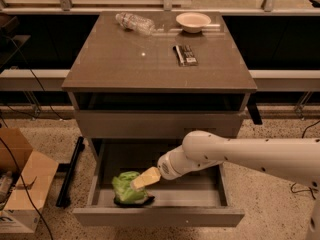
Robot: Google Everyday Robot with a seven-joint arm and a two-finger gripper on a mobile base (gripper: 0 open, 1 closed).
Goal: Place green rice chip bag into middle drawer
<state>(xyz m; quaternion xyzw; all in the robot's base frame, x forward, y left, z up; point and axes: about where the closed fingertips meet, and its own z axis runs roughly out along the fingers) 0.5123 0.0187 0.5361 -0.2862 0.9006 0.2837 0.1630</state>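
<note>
On the floor far to the left of the table sits a brown cardboard box (pixel 22 184) with its flaps open. A black bar (pixel 70 171) lies on the floor between the box and the table's left side. On the table top (pixel 150 69), near the back edge and a bit toward the back left corner, a clear plastic bottle (pixel 134 23) lies on its side. Under the table's front edge the middle drawer (pixel 160 217) is pulled out wide toward the camera. The green rice chip bag (pixel 126 188) is inside it, low down in the drawer's front left corner, close to the front wall and all crumpled up (a dark bit shows under its lower edge). The gripper (pixel 144 179) is inside the drawer too, just to the right of the bag, and its pale yellow tip touches the bag's top right part. The gripper is open and is not squeezing the bag. Up on the table, a little right of the middle, a small dark bar wrapper (pixel 185 55) lies flat. Behind it, near the back edge, is a pale bowl (pixel 193 21). The white arm (pixel 250 154) comes in from the right side, crosses over the drawer's right wall and slopes down to the gripper
</note>
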